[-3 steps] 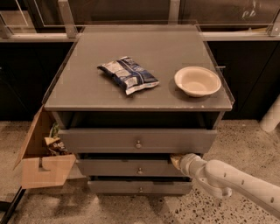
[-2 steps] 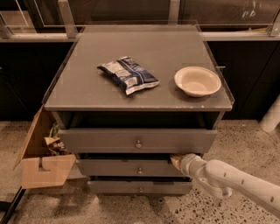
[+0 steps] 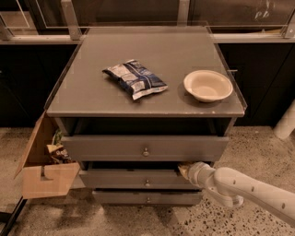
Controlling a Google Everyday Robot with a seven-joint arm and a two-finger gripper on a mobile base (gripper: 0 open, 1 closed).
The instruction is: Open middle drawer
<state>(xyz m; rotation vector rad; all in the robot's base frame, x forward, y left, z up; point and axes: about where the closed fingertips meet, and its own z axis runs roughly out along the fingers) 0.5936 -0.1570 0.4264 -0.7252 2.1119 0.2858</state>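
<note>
Matt grey middle drawer, metal knob; smooth, perhaps plastic gripper at its top-right edge.

Readable text: none anywhere in the scene.
Snack bag: blue-and-white print with lettering too blurred to read; it lies on the cabinet top, left of the bowl.
Far window pane: faint pale marks at the right, illegible.
Gripper: at the right end of the middle drawer, along its top edge.

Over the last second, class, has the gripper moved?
No. The gripper stays at the top edge of the middle drawer, to the right of its knob, just as before.
</note>
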